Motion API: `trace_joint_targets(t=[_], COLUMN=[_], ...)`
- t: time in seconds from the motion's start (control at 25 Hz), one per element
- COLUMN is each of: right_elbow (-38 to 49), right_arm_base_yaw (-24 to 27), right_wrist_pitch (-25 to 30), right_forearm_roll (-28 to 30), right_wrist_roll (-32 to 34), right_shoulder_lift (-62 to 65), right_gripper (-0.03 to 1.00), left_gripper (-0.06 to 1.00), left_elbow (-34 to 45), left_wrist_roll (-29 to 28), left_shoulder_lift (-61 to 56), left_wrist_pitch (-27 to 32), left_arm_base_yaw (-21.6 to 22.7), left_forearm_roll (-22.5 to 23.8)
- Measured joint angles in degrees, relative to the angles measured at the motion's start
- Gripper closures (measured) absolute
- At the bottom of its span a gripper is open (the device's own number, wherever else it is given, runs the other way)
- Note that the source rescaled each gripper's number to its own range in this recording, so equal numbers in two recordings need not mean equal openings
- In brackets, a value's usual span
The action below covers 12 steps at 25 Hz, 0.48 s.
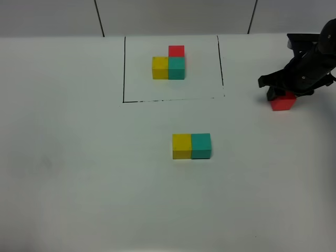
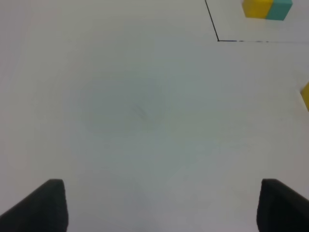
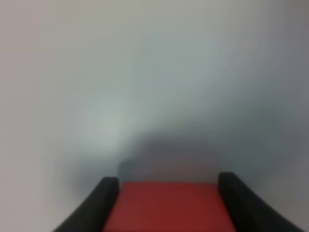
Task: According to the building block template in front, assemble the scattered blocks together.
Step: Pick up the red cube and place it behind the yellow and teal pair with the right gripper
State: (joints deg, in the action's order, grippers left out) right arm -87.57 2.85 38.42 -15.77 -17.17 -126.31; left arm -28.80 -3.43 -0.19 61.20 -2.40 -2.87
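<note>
At the right edge of the high view: right claw (image 1: pixel 280 93) is pinching the red cube (image 1: pixel 283 103). At centre: yellow cube (image 1: pixel 181 146) and teal cube (image 1: pixel 201 145) are sitting side by side, touching, on the desk (image 1: pixel 79 168). At upper centre: building block template (image 1: pixel 169 67) is lying inside its black outline (image 1: pixel 124 68). Left claw (image 2: pixel 161 205) is hanging spread over bare desk.

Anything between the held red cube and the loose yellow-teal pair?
No. Only bare table between red cube and pair, seen in the exterior high view.

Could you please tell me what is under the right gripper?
A red cube, clamped between the fingers of the right gripper above the white table. The gripper covers the cube's top, and whether the cube touches the table cannot be seen.
</note>
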Motion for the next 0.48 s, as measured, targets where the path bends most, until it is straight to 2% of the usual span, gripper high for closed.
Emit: trace_joint_targets(t=[0.16,0.32,0.48], right_elbow=[-0.75,-1.22,-2.22], right_arm_base_yaw=[-6.90,-15.59,-21.17], right_wrist_pitch=[-0.22,0.56,3.14], right_forearm_roll=[0.61,8.46,18.06], right_wrist_roll=[10.15,23.67,35.79], right_shoulder_lift=[0.73,0.93,1.04], right_gripper=[0.95,0.95,0.95], left_gripper=[0.06,0.06,0.06], left_elbow=[0.00,0.00,0.00], left_wrist_roll=[0.00,0.00,0.00], left_shoulder_lift=[0.00,0.00,0.00], left_wrist_pitch=[0.00,0.00,0.00], left_arm_base_yaw=[0.00,0.00,0.00], left_forearm_roll=[0.00,0.00,0.00])
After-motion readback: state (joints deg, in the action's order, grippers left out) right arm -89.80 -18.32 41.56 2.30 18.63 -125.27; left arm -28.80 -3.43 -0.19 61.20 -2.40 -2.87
